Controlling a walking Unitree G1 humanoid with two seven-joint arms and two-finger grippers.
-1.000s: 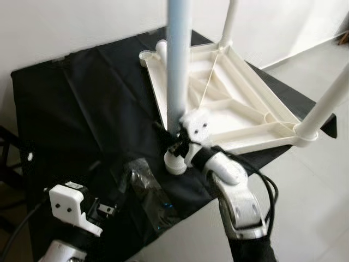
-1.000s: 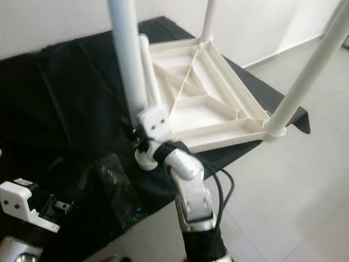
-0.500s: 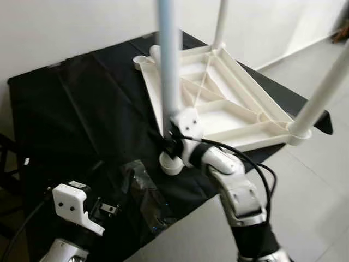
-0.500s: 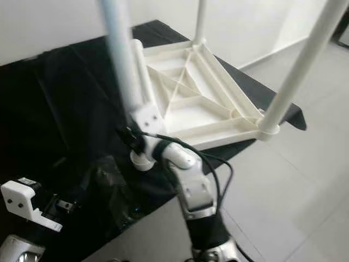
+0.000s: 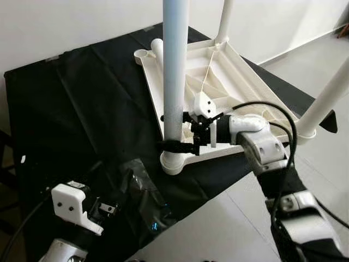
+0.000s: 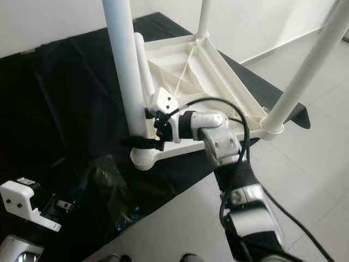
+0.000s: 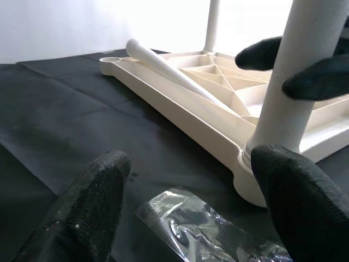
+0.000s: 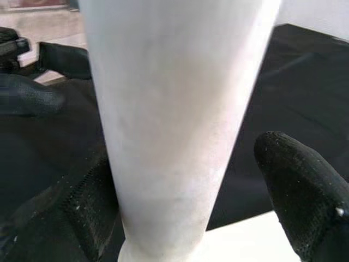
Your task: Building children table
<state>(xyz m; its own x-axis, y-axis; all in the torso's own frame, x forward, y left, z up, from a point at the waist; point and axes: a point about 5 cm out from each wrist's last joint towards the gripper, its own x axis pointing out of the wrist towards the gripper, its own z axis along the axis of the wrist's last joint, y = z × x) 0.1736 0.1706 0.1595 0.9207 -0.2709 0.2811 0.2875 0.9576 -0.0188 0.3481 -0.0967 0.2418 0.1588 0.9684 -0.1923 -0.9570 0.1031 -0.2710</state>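
Left eye view shows a white plastic table top (image 5: 234, 82) lying upside down on a black cloth (image 5: 82, 98). Three white legs stand up from its corners. The near leg (image 5: 175, 71) sits in the corner nearest the robot. A fourth leg (image 7: 163, 64) lies flat along the left edge of the table top, next to an empty corner socket (image 5: 143, 54).

The right gripper (image 5: 185, 134) reaches in from the right, low on the near leg, just above its socket. One black finger (image 5: 177, 146) is in front of the leg and the other behind it. In the right wrist view there is a gap between one finger (image 8: 300, 180) and the leg, so the fingers are spread around it, not squeezing.

The left gripper (image 7: 185, 202) rests low over the cloth, fingers wide apart and holding nothing. A crinkly clear plastic bag (image 5: 144, 196) lies on the cloth just in front of it.
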